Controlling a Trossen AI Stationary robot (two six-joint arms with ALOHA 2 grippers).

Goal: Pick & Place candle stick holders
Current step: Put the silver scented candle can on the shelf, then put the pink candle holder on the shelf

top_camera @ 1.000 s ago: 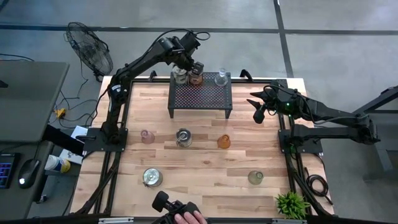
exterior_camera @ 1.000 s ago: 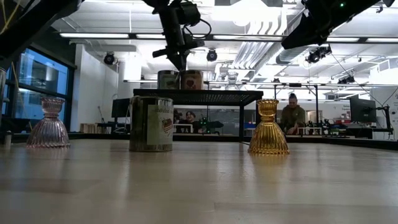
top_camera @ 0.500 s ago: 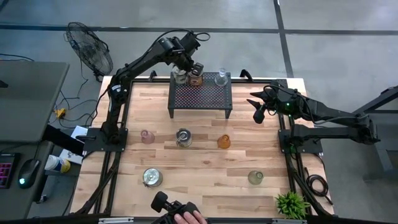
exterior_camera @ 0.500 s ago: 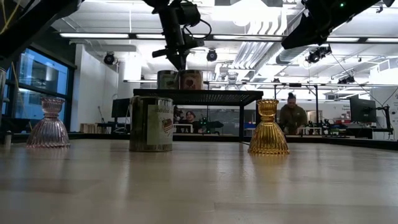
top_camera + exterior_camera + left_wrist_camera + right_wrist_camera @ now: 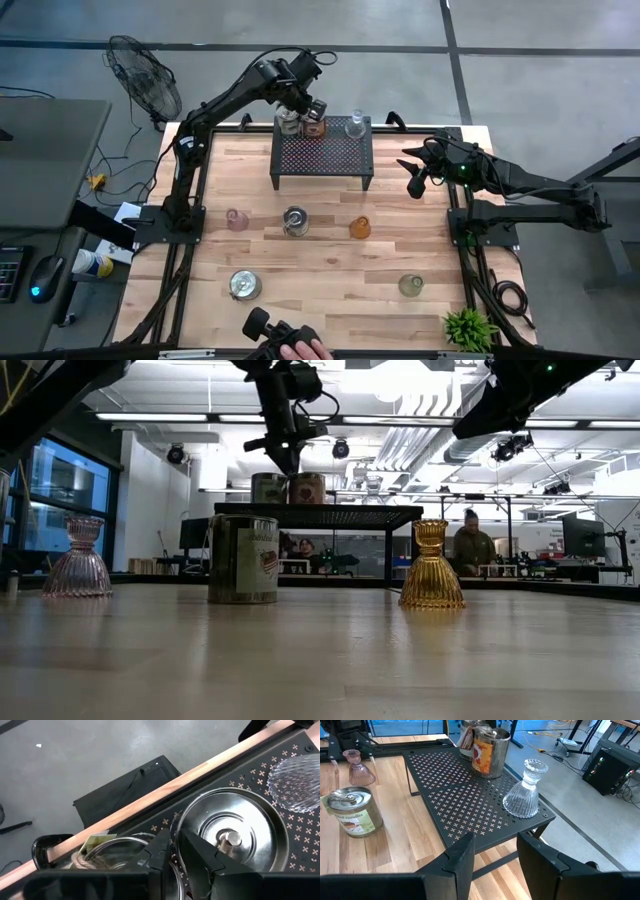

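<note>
- Nothing much has moved since a second ago: my left gripper (image 5: pixel 303 106) still sits over the back of the black stand (image 5: pixel 322 153), and no holder has changed place.
- My left fingers (image 5: pixel 196 854) are nearly closed and are opening around the thin rim of the shiny tin holder (image 5: pixel 233 829). One finger is inside the rim and one outside, and I think I am letting go of it now that it stands on the stand.
- That tin sits on the stand right beside another tin (image 5: pixel 289 122), with the clear glass holder (image 5: pixel 354 125) a bit apart. They line up along the back to leave room in front.
- My right gripper (image 5: pixel 419 172) waits open and holds nothing, off to the stand's right side.
- More holders wait on the table: pink (image 5: pixel 237 220), silver (image 5: pixel 295 221), orange (image 5: pixel 360 228), another silver (image 5: pixel 244 286) and greenish (image 5: pixel 410 285).
</note>
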